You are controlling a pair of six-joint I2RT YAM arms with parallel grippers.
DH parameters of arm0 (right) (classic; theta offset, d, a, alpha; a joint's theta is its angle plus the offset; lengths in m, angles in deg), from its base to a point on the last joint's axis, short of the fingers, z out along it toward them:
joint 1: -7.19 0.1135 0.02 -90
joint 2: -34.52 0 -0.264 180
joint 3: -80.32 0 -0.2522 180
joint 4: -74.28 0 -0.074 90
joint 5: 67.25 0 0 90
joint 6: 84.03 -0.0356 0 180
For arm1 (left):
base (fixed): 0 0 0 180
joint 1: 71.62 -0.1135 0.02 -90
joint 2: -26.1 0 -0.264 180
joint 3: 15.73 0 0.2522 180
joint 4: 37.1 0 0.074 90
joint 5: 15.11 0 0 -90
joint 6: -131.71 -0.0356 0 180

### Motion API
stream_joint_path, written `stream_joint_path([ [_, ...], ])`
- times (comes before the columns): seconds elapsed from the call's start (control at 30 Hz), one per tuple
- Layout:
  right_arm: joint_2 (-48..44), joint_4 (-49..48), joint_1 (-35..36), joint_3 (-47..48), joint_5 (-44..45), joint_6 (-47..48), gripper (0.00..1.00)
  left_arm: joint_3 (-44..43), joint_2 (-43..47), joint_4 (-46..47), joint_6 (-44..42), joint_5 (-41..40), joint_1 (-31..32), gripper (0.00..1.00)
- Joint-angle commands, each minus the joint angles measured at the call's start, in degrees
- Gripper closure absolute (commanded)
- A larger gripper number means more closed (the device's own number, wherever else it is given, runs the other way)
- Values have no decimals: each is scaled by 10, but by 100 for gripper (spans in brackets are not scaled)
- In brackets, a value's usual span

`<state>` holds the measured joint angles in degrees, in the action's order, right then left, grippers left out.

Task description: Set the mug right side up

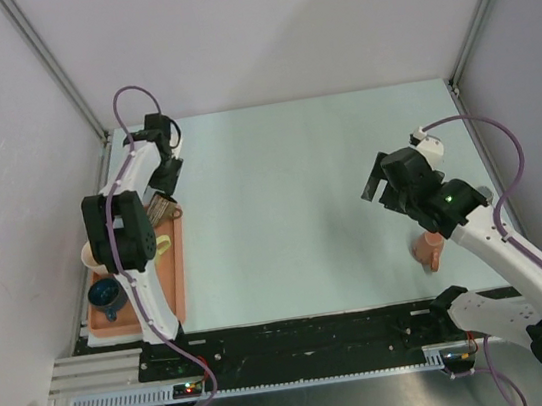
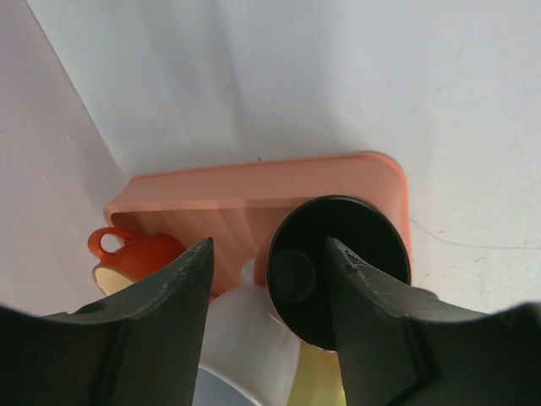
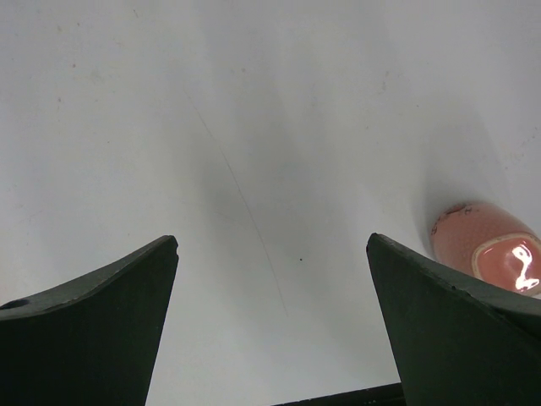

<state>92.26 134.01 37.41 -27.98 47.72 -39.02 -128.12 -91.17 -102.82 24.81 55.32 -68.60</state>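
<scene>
A pink mug sits on the table at the near right, partly under my right arm. It also shows at the right edge of the right wrist view, with a glossy end facing the camera. My right gripper is open and empty above bare table, to the left of the pink mug and beyond it. My left gripper is open over the far end of the orange tray. A dark-lined mug lies on its side with only its left wall between the fingers and the right finger in its mouth.
The orange tray lies along the left table edge. It holds a cream mug, a yellow mug and a blue mug. The left wrist view shows an orange mug and a white mug. Walls enclose the table.
</scene>
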Motion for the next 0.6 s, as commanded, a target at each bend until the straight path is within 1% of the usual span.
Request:
stream_joint_path([
  [0.0,-1,-11,1,-6,5,-4,0,7,11,-13,-23,-43,3,45],
  [0.07,0,-17,1,-7,4,-2,0,6,12,-21,-31,-51,4,53],
  [0.13,1,-23,1,-6,1,1,0,6,15,-28,-36,-52,6,64],
  [0.23,0,-29,-1,-6,0,3,0,10,17,-40,-41,-40,7,75],
  [0.3,-4,-32,-4,-6,-1,6,0,10,16,-47,-43,-31,7,84],
  [0.33,-7,-33,-7,-6,-1,7,0,10,15,-49,-43,-27,6,92],
  [0.37,-8,-35,-9,-6,-2,9,0,10,16,-50,-42,-23,7,96],
  [0.43,-14,-36,-13,-6,-3,12,0,6,20,-50,-40,-10,7,99],
  [0.5,-19,-37,-16,-6,-4,13,0,-4,32,-50,-37,22,4,99],
  [0.57,-25,-34,-19,-6,-3,14,0,-19,50,-46,-33,89,-2,100],
])
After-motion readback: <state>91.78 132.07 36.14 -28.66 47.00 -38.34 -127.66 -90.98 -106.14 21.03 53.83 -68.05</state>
